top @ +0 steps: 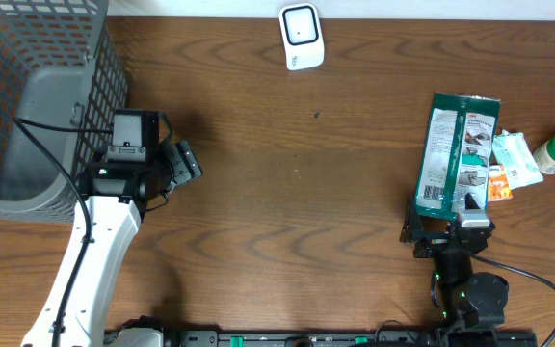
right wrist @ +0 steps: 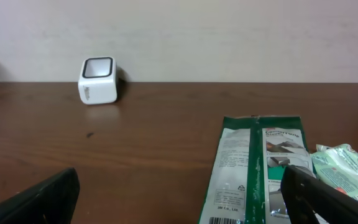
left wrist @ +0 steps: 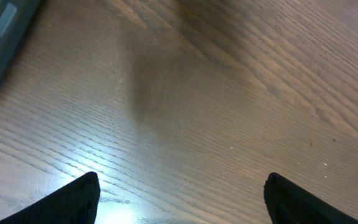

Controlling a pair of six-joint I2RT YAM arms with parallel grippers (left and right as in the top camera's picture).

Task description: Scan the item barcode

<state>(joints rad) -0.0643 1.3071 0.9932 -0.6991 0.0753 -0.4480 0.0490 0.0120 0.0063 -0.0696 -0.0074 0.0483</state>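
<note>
Your right gripper stood with jaws wide apart, the green packet lying flat just ahead, its near end between the fingers. Far ahead and left sat the white scanner. Your left gripper hung spread open over the wood bench.

Packet barcode — half below frame edge
</note>
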